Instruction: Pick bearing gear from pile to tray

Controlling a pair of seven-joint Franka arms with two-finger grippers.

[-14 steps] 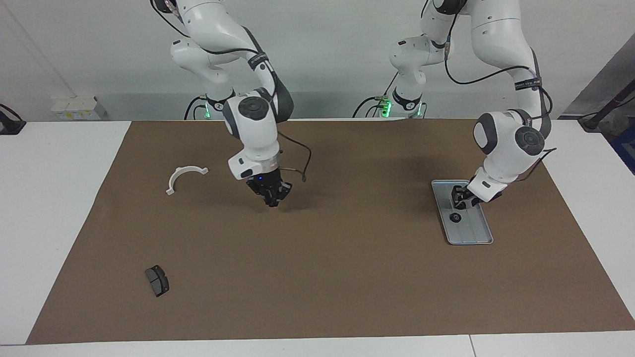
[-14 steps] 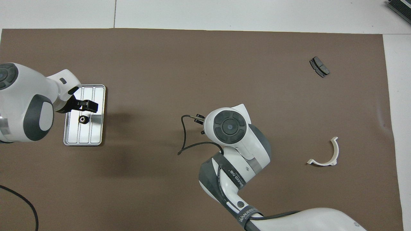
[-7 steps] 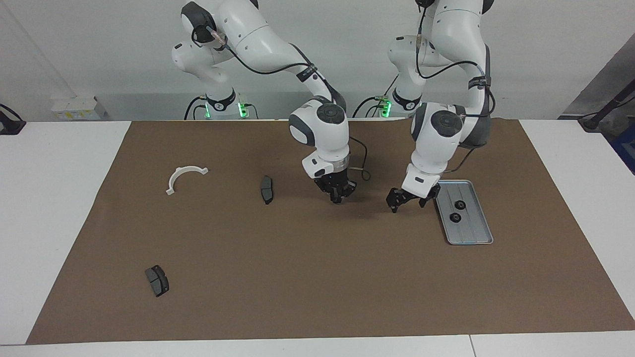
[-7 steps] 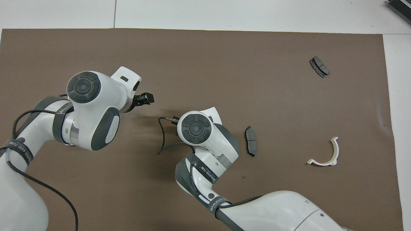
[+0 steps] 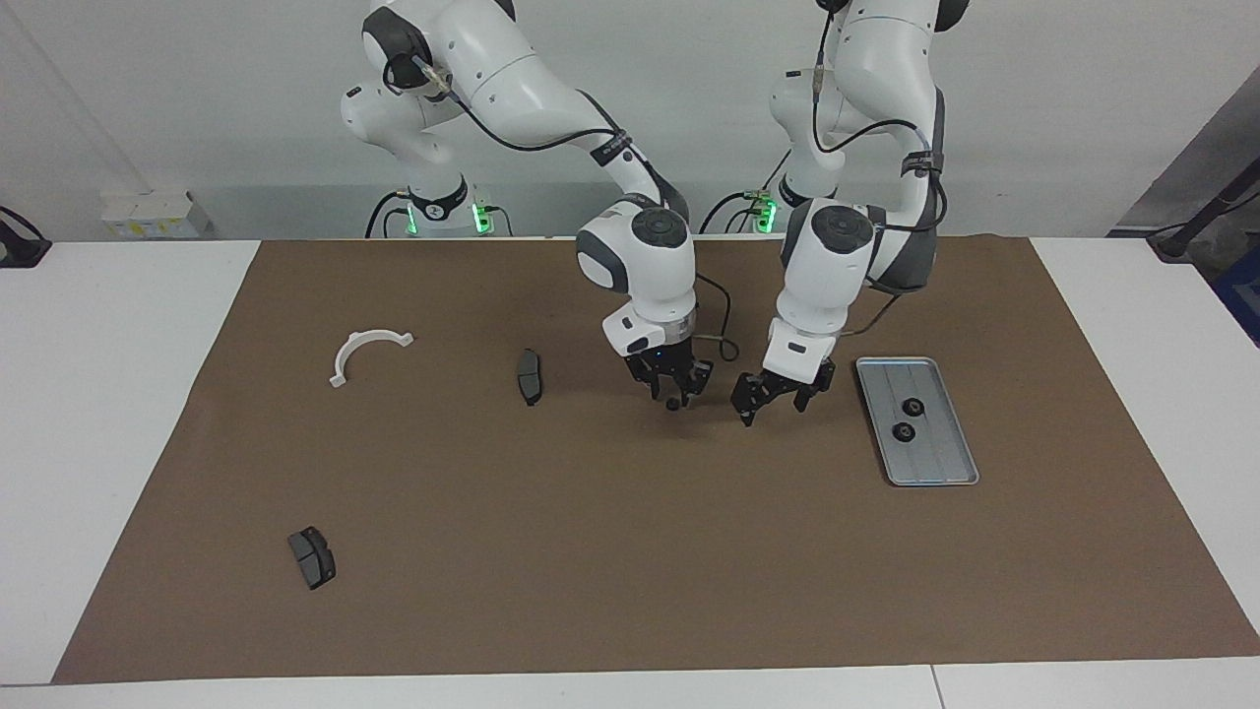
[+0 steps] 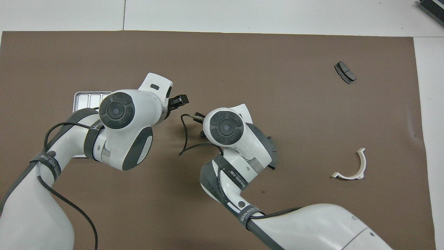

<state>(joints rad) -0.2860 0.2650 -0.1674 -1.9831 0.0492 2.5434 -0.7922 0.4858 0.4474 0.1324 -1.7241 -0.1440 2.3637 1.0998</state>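
**Both tools open over mid-mat, one small black piece loose beneath the right one**

Closest to the robots, toward the right arm's end of the desk [image 5: 118, 394], I see the white curved bracket [image 5: 366, 350] lying flat on the brown mat [image 5: 630, 551]. A little farther out lies a dark grey brake pad [image 5: 529, 376]. From overhead the right arm's wrist covers nearly all of it, and only a sliver of its edge shows.

The right tool [image 5: 676, 386] hangs low over the middle of the mat with its fingers apart. A small black round piece [image 5: 673, 403] sits on the mat directly under it, between the fingertips. I cannot tell whether either finger touches it, and overhead the piece shows just beside the wrist.

The left tool [image 5: 774, 399] hangs beside it over bare mat, between that piece and the tray, with its fingers spread and nothing in them.

The tray [image 5: 940, 471] rests toward the left arm's end. Two black round pieces [image 5: 913, 406] lie on its ribbed floor, one nearer to the robots than the other; they are too small to make out in detail. Overhead, the left arm hides most of the tray and only one end shows.

Farthest out, toward the right arm's end, a second brake pad [image 5: 312, 556] lies alone, well apart from everything.
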